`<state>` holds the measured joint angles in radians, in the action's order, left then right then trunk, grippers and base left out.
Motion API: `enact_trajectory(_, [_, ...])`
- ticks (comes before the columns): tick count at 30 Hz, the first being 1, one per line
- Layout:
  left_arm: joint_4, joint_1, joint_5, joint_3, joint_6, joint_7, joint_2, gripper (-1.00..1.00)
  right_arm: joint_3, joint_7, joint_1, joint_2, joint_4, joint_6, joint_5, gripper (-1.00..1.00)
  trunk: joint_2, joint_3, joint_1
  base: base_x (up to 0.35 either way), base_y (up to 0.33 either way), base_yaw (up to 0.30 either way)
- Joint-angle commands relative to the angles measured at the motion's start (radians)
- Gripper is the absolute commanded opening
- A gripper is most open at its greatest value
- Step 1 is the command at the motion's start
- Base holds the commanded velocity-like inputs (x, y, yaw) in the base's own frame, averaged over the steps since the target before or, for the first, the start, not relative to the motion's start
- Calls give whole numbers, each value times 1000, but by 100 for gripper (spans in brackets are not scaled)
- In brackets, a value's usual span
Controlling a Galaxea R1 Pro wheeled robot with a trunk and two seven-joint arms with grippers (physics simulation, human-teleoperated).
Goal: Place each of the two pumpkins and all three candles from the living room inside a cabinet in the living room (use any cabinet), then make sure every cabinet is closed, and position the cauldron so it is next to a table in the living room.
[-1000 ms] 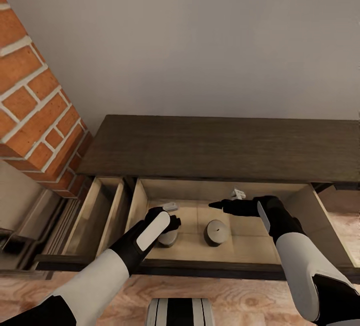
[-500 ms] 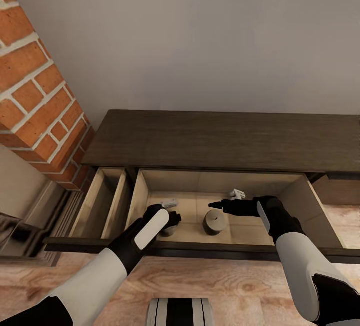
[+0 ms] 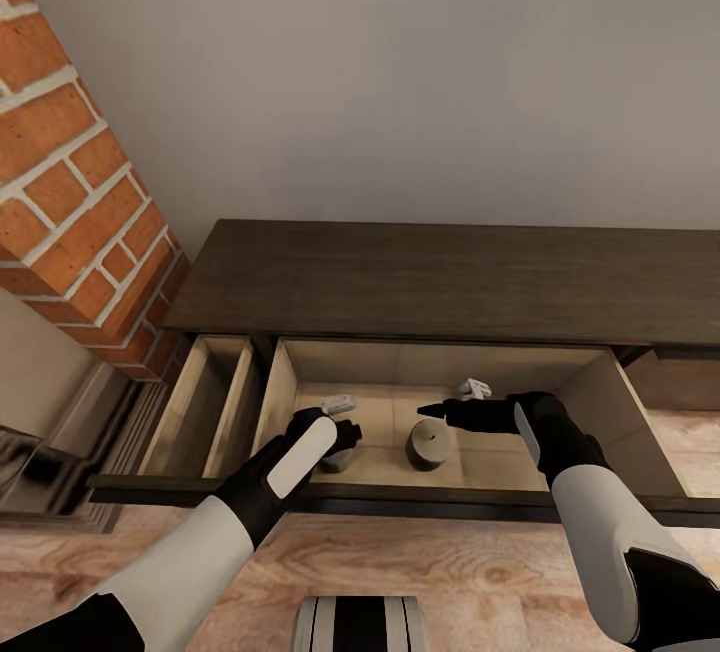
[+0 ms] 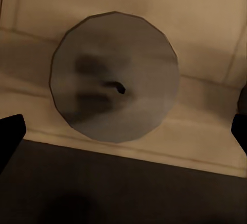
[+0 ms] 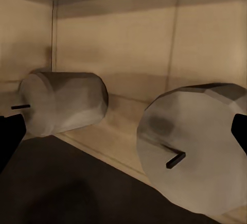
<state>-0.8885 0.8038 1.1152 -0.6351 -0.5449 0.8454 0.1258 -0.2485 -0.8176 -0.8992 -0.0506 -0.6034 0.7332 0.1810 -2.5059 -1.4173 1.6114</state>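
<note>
A grey wall [image 3: 400, 72] fills the head view from 10 to 2 o'clock, with a brick column [image 3: 70, 202] at 9 o'clock. Below it runs the long dark-brown cabinet [image 3: 450, 282], whose wide drawer [image 3: 600, 402] is pulled out, showing a tan floor; a narrower open drawer [image 3: 205, 402] sits beside it at 8 o'clock.

The left gripper [image 3: 340, 422] hangs over one candle [image 3: 338, 459] at 7 o'clock in the wide drawer. In the left wrist view its jaws stand wide, apart from the candle [image 4: 116, 77], which stands upright just inside the drawer's front edge. The right gripper [image 3: 462, 404] reaches in at 5 o'clock, jaws spread wide, beside a second candle [image 3: 430, 444] near the drawer's middle. The right wrist view shows both candles near each other, neither held.
</note>
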Motion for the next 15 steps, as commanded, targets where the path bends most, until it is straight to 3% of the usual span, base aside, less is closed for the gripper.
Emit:
enact_trajectory(1, [0,0,0,0,0,0,0,100,0,0,0,0,0,0,0,100,0,4,0,0,0,0])
enact_trajectory(15, [-47,0,-1,4,-1,3,-2,100,2,0,0,0,1,-2,7,100,3,58,-7,0,0,0])
